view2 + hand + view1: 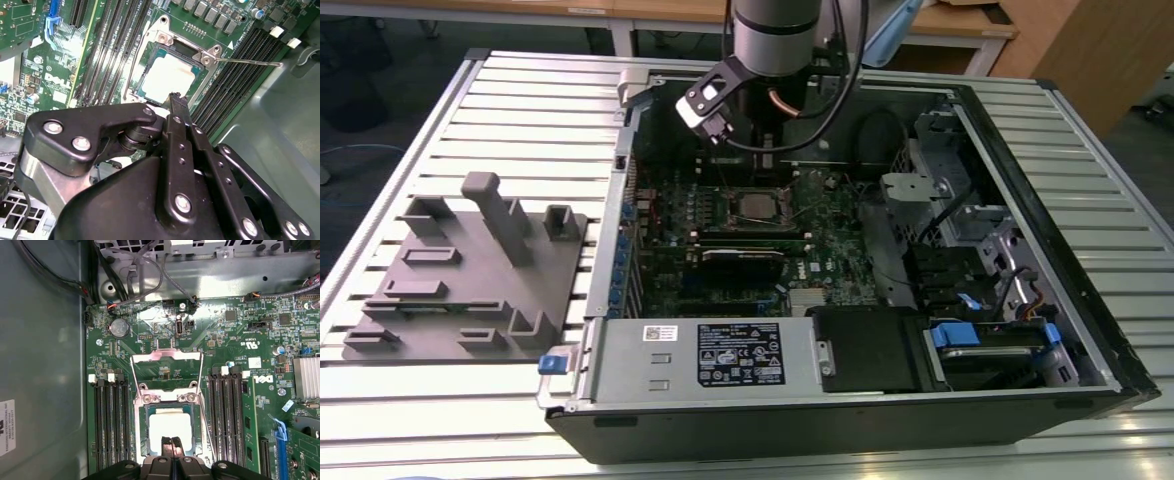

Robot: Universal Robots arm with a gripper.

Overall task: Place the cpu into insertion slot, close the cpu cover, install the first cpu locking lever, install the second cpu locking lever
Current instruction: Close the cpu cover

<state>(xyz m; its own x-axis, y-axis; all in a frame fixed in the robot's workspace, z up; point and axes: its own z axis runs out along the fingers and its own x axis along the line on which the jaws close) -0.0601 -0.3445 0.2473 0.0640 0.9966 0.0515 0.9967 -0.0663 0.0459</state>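
Observation:
The cpu (170,424) lies flat in the insertion slot (145,426), its pale top facing up; it is also in the second wrist view (167,77). The cpu cover (167,356) stands flipped open behind the slot, with green board showing through its cut-out. My gripper (171,442) hovers over the chip's near edge with its two fingertips pressed together and nothing between them; its tip (175,100) sits just above the socket rim. A thin locking lever (250,62) sticks out sideways from the socket, unlatched. In the exterior view the arm (774,40) reaches down over the socket (754,205).
Rows of black memory slots (112,425) flank the socket on both sides (227,420). A silver heatsink (306,377) and a blue-latched card slot (281,440) lie beyond. Case walls (1014,150) and cables (130,280) ring the board. A grey fixture (467,270) sits on the table at the exterior view's left.

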